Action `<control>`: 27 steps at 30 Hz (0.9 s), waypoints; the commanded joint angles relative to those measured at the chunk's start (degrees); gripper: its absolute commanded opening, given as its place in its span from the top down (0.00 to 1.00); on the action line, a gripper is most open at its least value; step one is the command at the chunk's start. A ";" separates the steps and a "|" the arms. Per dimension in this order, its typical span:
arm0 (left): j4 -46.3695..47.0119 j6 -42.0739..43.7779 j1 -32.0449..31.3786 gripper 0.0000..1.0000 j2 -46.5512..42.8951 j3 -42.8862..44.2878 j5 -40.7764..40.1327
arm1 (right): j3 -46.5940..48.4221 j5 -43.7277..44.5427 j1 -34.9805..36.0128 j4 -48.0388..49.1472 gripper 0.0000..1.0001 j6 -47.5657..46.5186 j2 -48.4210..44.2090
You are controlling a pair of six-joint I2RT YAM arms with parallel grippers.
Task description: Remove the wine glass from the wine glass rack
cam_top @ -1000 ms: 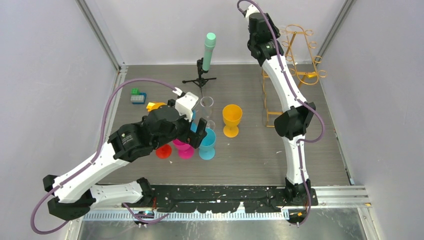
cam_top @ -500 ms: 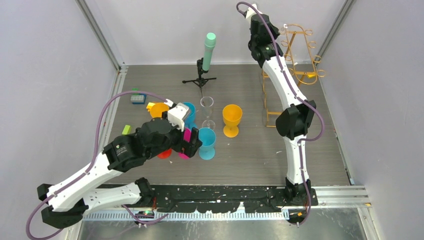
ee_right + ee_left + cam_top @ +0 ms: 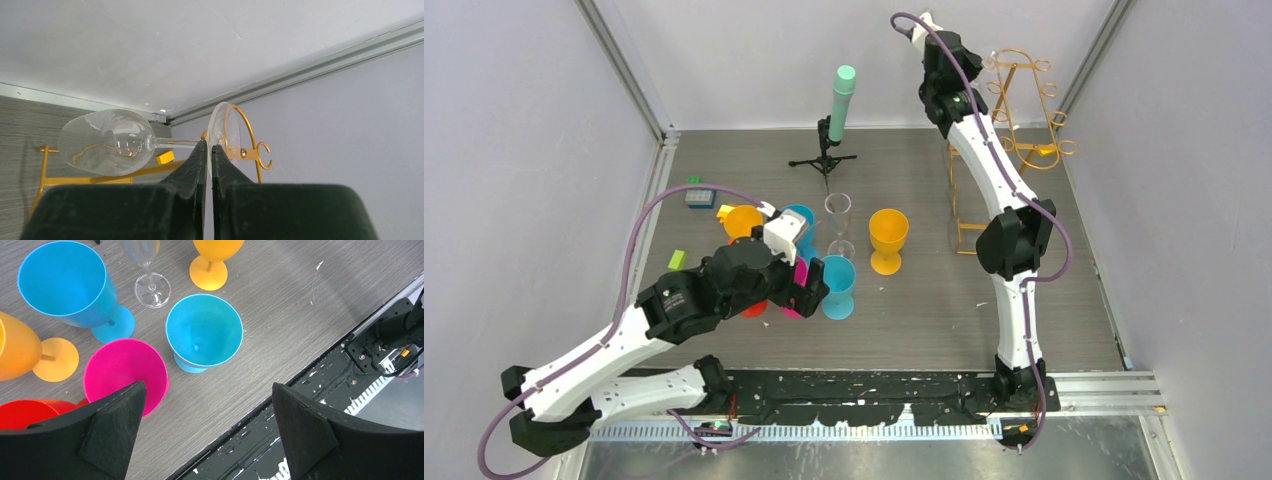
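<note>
The gold wire wine glass rack [image 3: 1022,112] stands at the back right. A clear wine glass [image 3: 107,141] lies sideways at the rack's top, with its round foot [image 3: 223,129] against a gold hook. My right gripper [image 3: 209,145] is shut on the foot's edge, beside the stem. In the top view the right gripper [image 3: 976,68] is high up beside the rack's top loops. My left gripper [image 3: 208,386] is open and empty, above the coloured cups; it also shows in the top view [image 3: 807,290].
A pink cup [image 3: 125,372], a teal cup [image 3: 204,330], a blue cup [image 3: 62,282], orange cups [image 3: 888,238], a red cup [image 3: 22,410] and a clear flute [image 3: 838,222] stand mid-table. A black tripod with a mint cylinder [image 3: 839,100] is at the back. Small bricks [image 3: 699,196] lie left.
My left arm has moved down a little and uncovered more of the blue and orange cups. My right gripper has stayed about in place at the rack's top.
</note>
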 commanded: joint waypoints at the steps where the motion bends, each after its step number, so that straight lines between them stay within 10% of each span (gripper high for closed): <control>1: 2.54 0.68 -0.18 0.00 0.93 1.04 0.11 | 0.33 1.49 0.07 2.65 1.00 -2.45 -3.37; 27: 1.86 1.24 -0.15 0.00 0.40 0.87 -3.12 | 3.87 2.69 2.64 3.64 1.00 -5.83 -5.36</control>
